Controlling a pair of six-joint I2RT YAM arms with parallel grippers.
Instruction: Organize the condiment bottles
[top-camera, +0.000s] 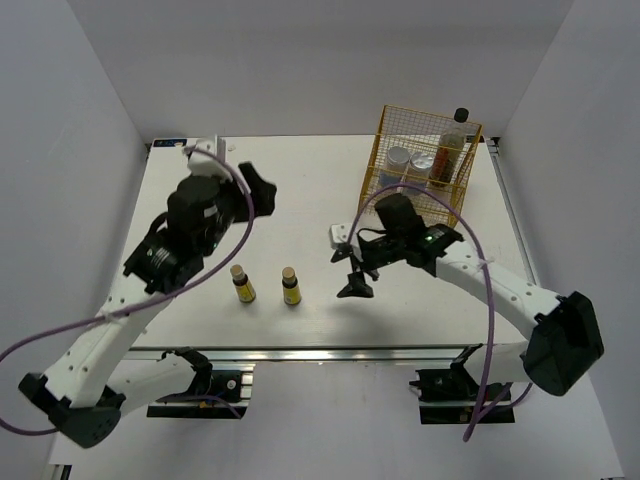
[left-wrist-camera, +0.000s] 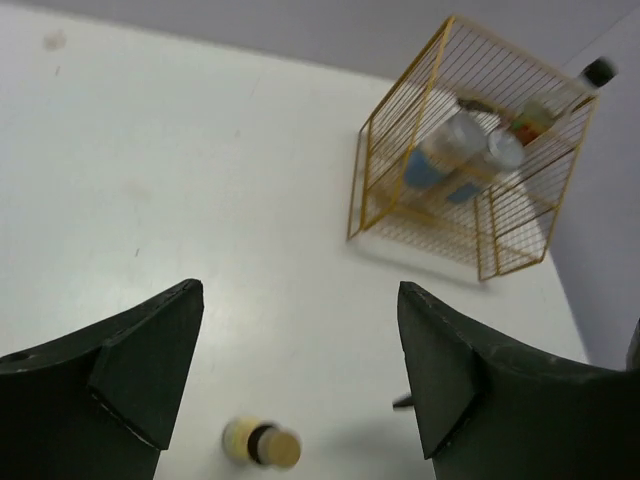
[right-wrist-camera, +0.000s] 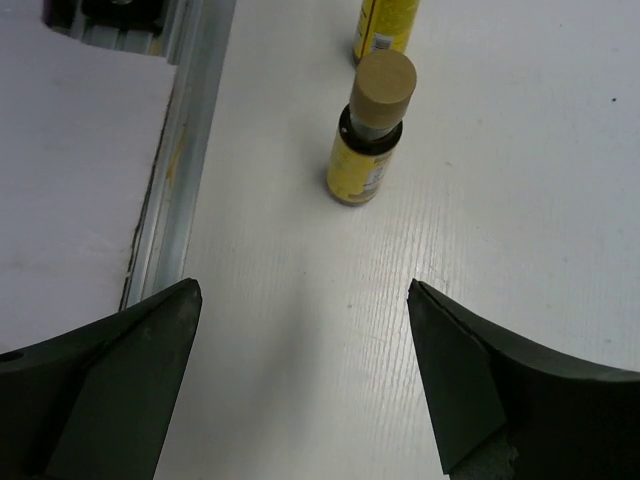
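My right end effector (right-wrist-camera: 302, 292), spread wide (nothing held), faces the nearer tiny bottle (right-wrist-camera: 370, 140); next I'd advance and close around its body.

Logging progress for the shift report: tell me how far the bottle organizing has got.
Done: one white silver-topped cylinder, a second white cylinder and the tall amber black-capped bottle stand in the yellow wire rack. In hand: nothing; the right hand is open, facing one tiny brown tan-capped bottle; the left hand is open too. Remaining: that bottle and its twin on the white table.
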